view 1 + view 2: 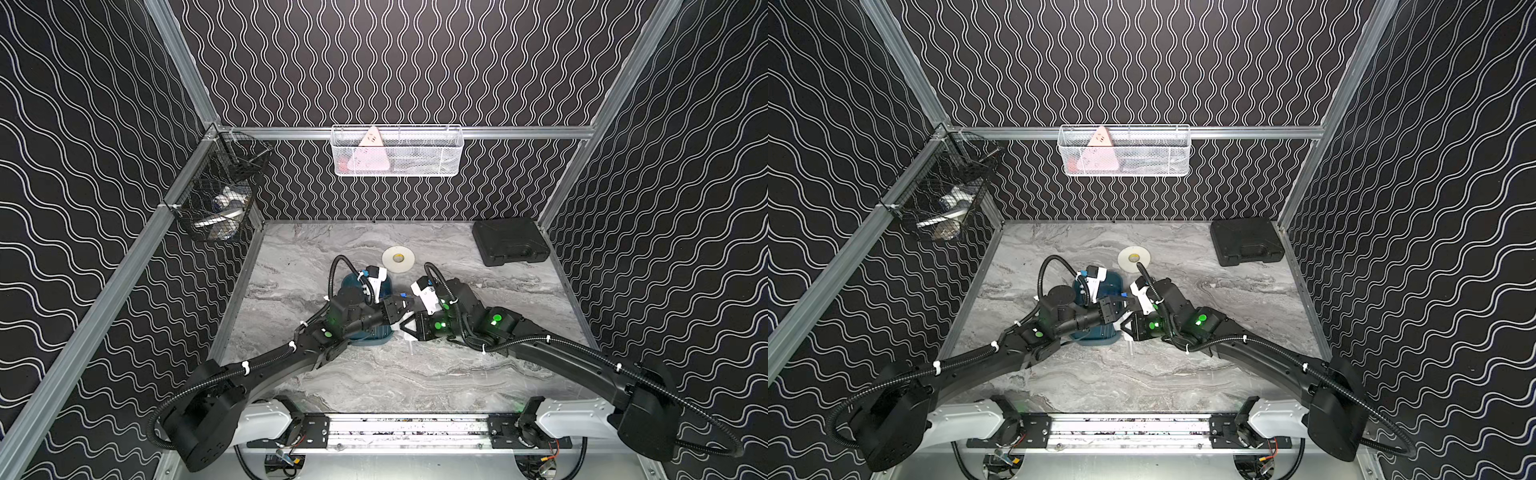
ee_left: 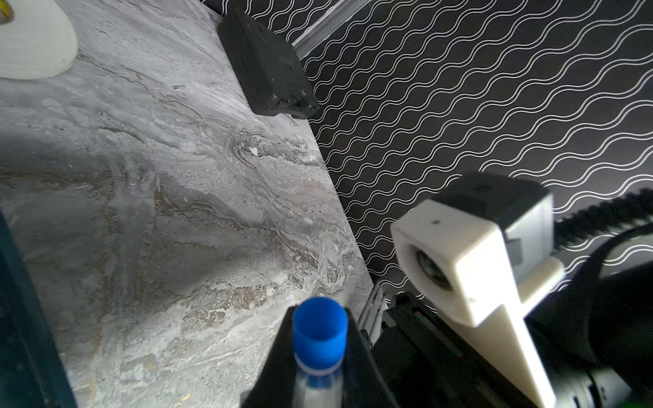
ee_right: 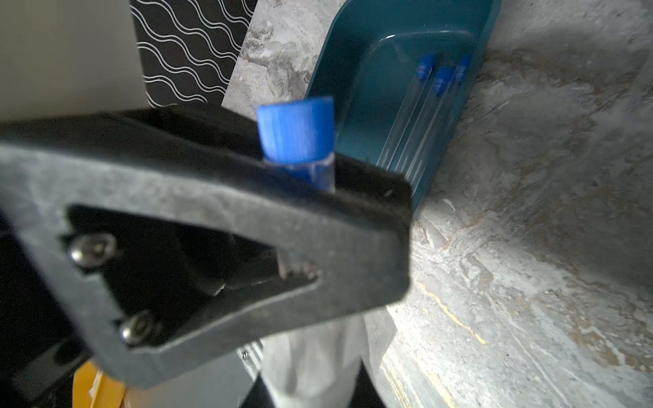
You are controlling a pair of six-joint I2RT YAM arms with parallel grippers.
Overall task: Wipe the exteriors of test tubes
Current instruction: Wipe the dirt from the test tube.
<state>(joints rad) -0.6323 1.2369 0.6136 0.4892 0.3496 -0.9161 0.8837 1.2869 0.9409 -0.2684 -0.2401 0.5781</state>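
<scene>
- Table (image 1: 457, 374): marble; both arms met over its middle.
- Tray (image 3: 339, 63): teal; three tubes (image 3: 420, 106) lay side by side along one wall, blue ends together.
- Left gripper (image 2: 318, 328): pinched tight on the fourth tube (image 2: 318, 385), just under its cap (image 3: 295, 129). The tube was off the table, between the two grippers, just beside the tray.
- Right gripper (image 3: 311, 381): fingers closed on the tissue (image 3: 311, 353), which wrapped the shaft below the left's hold.
- Risk: the hold was narrow and high — a hard drag of the tissue could slide the tube out, or pull the cap off.
- Risk: a pull off the tube's own line could bend or crack so thin a shaft.
- Risk: the tube's low end looked near the table — a dip of either arm might knock it.
</scene>
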